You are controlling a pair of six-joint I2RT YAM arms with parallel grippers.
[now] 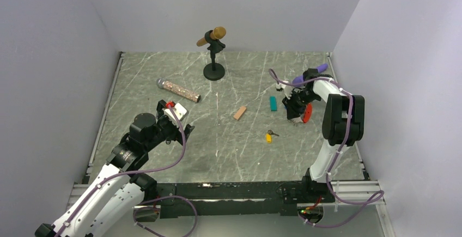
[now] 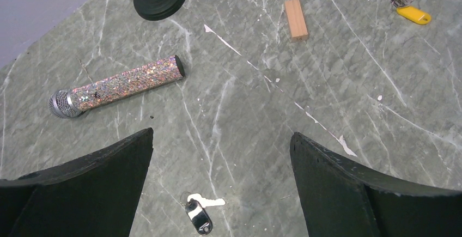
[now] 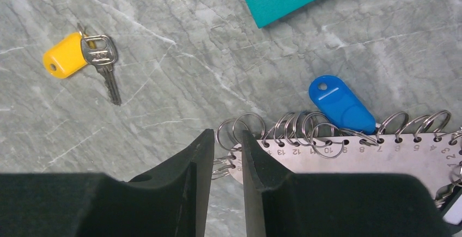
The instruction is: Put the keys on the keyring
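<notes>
My right gripper (image 3: 228,139) is partly open over the ring-fringed end of the numbered steel keyring (image 3: 354,156), its remainder in plain view to the right; my left gripper (image 2: 220,136) gapes empty.

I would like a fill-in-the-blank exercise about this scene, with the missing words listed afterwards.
The loose key in the right wrist view has a ___ tag.
The tag hanging on the keyring is ___.
The left end effector is open above a pale key with a ___ tag.
Missing words: yellow, blue, black.
</notes>
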